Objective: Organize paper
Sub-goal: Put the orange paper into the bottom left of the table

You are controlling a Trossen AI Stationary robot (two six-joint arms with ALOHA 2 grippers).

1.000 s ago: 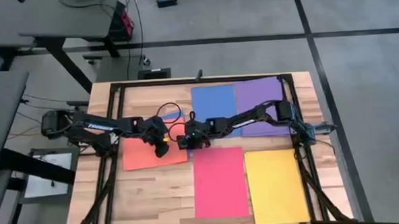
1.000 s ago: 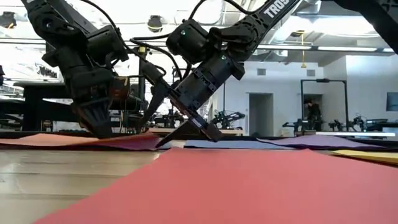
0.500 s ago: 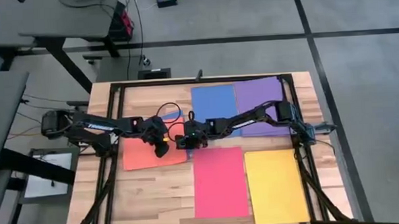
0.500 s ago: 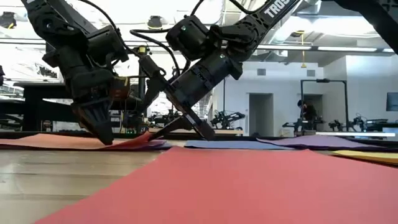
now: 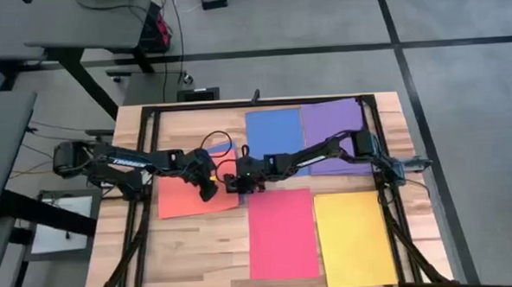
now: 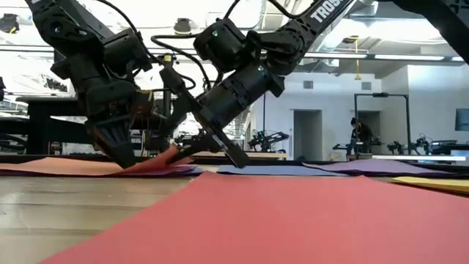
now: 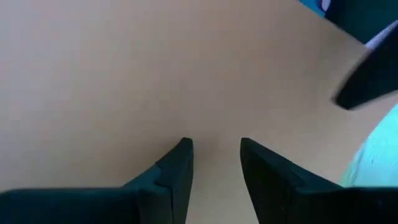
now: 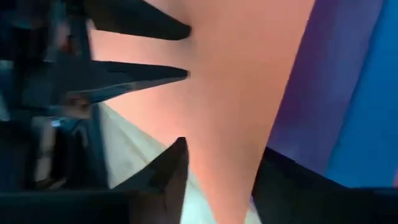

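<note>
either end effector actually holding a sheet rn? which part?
Right end effector straddles the lifted edge of the salmon-orange sheet, near its corner by the blue sheet. Left end effector presses on the same sheet, open, gripping nothing.

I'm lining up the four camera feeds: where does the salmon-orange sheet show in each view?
High view: salmon-orange sheet lies on the table's left half, under the left gripper.
Low view: thin strip at far left, its right corner lifted.
Left wrist view: it fills the picture.
Right wrist view: band through the middle.
Shared landmark: the left gripper, resting on it.
</note>
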